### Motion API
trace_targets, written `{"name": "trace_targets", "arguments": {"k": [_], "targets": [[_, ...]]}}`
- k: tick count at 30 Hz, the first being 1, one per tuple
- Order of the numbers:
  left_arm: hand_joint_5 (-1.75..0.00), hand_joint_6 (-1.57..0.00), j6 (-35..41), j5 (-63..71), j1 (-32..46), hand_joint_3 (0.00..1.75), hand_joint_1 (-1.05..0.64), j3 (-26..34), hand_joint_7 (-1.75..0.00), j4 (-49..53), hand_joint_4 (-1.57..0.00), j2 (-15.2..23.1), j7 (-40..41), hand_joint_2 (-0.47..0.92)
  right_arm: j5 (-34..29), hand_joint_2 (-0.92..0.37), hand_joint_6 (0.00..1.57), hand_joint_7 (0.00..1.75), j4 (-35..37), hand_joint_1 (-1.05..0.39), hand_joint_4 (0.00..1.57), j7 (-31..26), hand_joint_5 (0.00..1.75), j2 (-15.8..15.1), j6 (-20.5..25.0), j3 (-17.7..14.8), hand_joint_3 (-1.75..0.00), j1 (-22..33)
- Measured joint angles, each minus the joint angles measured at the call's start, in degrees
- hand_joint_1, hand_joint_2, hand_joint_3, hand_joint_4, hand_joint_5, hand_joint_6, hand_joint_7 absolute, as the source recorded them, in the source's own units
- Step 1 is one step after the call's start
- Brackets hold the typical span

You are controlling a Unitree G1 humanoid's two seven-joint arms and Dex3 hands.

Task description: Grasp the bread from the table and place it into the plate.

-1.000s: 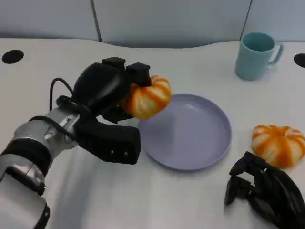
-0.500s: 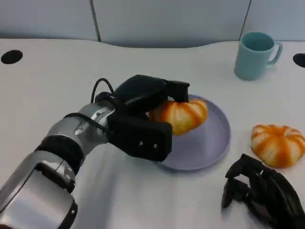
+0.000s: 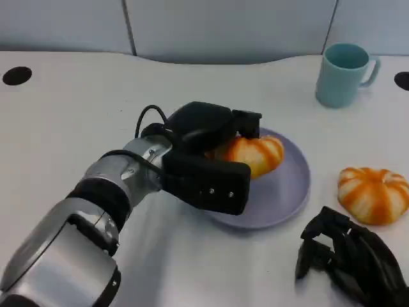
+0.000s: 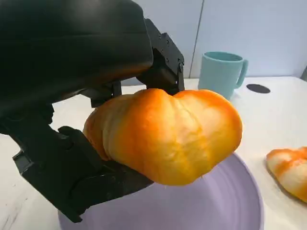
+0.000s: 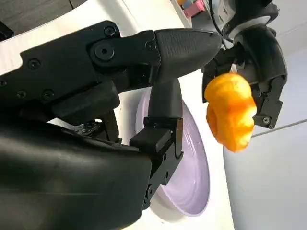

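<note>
The left hand [image 3: 208, 150] grasps the bread [image 3: 252, 153] just above the plate [image 3: 287, 192]. The right hand [image 3: 348, 259] rests on the surface [image 3: 64, 115], fingers curled on nothing, near a 2nd bread [image 3: 372, 194].

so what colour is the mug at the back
Teal, a light blue-green mug, clearest in the head view.

Orange bread roll [image 3: 252, 154] with pale cream stripes; lavender plate [image 3: 287, 192]; teal mug [image 3: 343, 73]; second orange-and-cream striped roll [image 3: 373, 194]; white table [image 3: 64, 121]; black hands, left [image 3: 201, 150], right [image 3: 348, 262]; silver forearm [image 3: 96, 198].
</note>
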Motion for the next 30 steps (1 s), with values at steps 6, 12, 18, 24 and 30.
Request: {"name": "trace_targets", "arguments": {"k": [6,12,18,24,30], "targets": [[-0.87,-0.48,1.18,-0.75,-0.12,0.15,-0.44,0.37,-0.30,0.25,-0.32,-0.24,-2.52,0.90,-0.03,-0.92,0.63,1.40,-0.03,-0.60,0.66,-0.01,1.71,0.28,-0.28,0.03,-0.32,0.03],[-0.53,-0.31,4.30,-0.08,-1.82,0.18,-0.69,-0.94,-0.14,0.32,-0.02,-0.27,-5.56,0.92,-0.05,-0.92,0.64,1.39,-0.02,-0.59,0.68,-0.02,1.71,0.67,-0.40,0.02,-0.33,0.03],[-0.40,-0.30,5.68,-0.05,-2.04,0.26,-0.80,-1.27,-0.12,0.23,0.00,-0.30,-7.35,0.92,-0.05,-0.92,0.64,1.37,-0.01,-0.58,0.68,-0.01,1.69,0.79,-0.44,-0.01,-0.32,0.02],[-0.39,-0.32,6.25,-0.05,-2.04,0.26,-0.82,-1.37,-0.13,-0.01,0.00,-0.28,-7.99,0.92,0.02,-0.92,0.64,1.37,-0.11,-0.57,0.68,-0.01,1.69,0.80,-0.26,-0.05,-0.32,0.08],[-0.42,-0.32,4.79,-3.24,-1.60,0.24,-0.79,1.46,-0.12,-1.15,-0.02,0.48,-9.31,0.92,0.44,-0.92,0.63,1.38,-0.30,-0.57,0.66,0.29,1.71,0.82,0.40,-0.11,-0.31,0.18]]}}
